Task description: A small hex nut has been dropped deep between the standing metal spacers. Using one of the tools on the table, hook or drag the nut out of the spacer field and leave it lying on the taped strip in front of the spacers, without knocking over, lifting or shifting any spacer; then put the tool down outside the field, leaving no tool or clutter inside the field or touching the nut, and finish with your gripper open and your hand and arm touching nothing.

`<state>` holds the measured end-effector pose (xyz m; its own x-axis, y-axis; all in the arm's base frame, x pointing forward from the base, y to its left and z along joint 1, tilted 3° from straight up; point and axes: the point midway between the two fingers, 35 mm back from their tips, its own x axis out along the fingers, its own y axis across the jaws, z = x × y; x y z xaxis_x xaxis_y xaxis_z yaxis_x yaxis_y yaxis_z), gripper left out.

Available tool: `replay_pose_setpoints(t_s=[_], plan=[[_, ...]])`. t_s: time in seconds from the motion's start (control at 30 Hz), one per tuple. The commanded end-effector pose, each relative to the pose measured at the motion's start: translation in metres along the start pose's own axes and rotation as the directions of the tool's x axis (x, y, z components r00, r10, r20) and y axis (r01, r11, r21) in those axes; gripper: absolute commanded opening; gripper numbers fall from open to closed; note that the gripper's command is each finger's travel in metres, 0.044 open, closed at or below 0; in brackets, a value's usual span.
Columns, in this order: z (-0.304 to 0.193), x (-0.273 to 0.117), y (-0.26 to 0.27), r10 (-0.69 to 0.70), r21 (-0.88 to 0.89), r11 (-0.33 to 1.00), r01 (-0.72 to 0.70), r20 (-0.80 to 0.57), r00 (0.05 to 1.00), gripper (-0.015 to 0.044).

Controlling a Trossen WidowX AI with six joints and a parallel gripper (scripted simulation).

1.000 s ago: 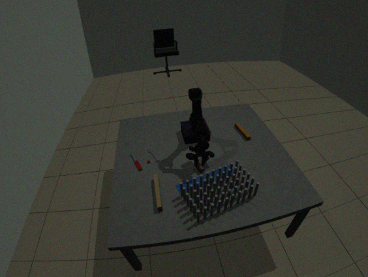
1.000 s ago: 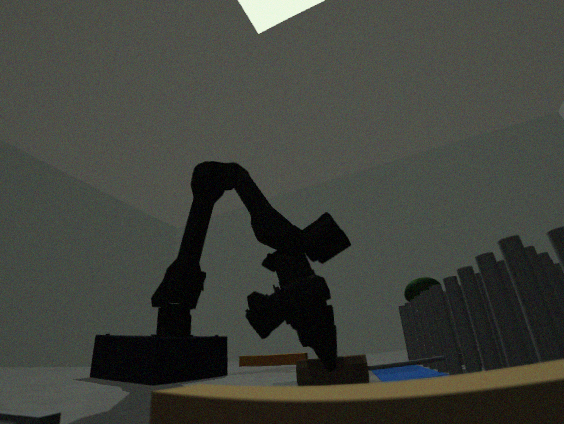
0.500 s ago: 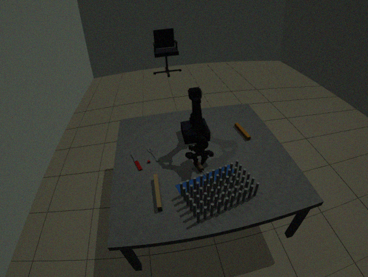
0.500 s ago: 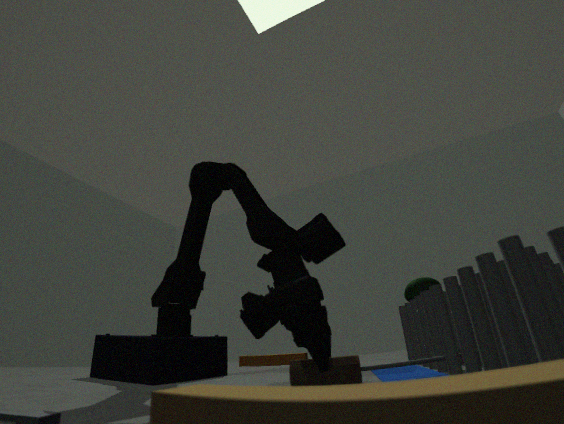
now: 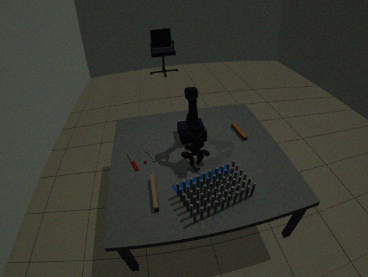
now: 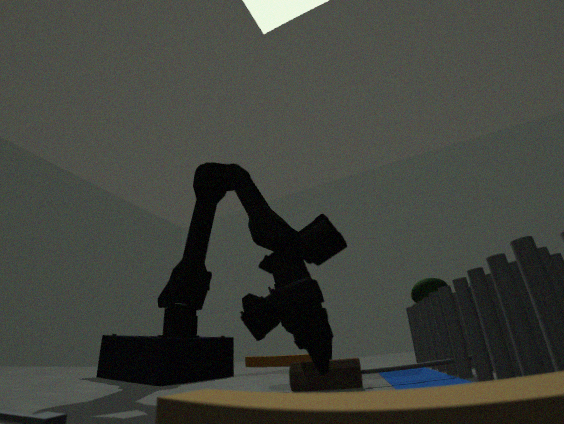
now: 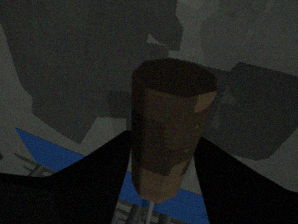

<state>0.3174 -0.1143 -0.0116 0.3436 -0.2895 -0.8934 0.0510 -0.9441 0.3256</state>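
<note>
My gripper (image 5: pixel 196 166) (image 6: pixel 324 371) (image 7: pixel 162 140) is shut on the brown handle (image 6: pixel 300 379) (image 7: pixel 167 125) of a tool, low over the table in front of the spacers. The tool's thin grey shaft (image 6: pixel 407 366) (image 7: pixel 150 211) runs level from the handle over the blue taped strip (image 5: pixel 176 188) (image 6: pixel 420 378) (image 7: pixel 50 151) towards the first row of the standing metal spacers (image 5: pixel 195 216) (image 6: pixel 500 320). The spacers that show stand upright. The shaft's far end is hidden among them. I cannot make out the hex nut in any view.
A red-handled tool (image 5: pixel 134 166), a small red object (image 5: pixel 145 161) and a thin forked metal piece (image 5: pixel 149 155) lie on the table's left. A tan wooden bar (image 5: pixel 154 193) (image 6: pixel 350 407) lies left of the spacers. An orange bar (image 5: pixel 239 131) (image 6: pixel 275 360) lies beyond the arm's base.
</note>
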Motion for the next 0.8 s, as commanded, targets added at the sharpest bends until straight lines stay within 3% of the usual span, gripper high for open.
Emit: replay_pose_setpoints(t_s=[0.0,0.77], plan=[[0.003,-0.002,0.000,-0.001,-0.007,1.000,0.001,-0.002,1.000,0.0000],[0.017,-0.005,0.000,-0.001,-0.008,1.000,0.001,0.000,1.000,0.0000]])
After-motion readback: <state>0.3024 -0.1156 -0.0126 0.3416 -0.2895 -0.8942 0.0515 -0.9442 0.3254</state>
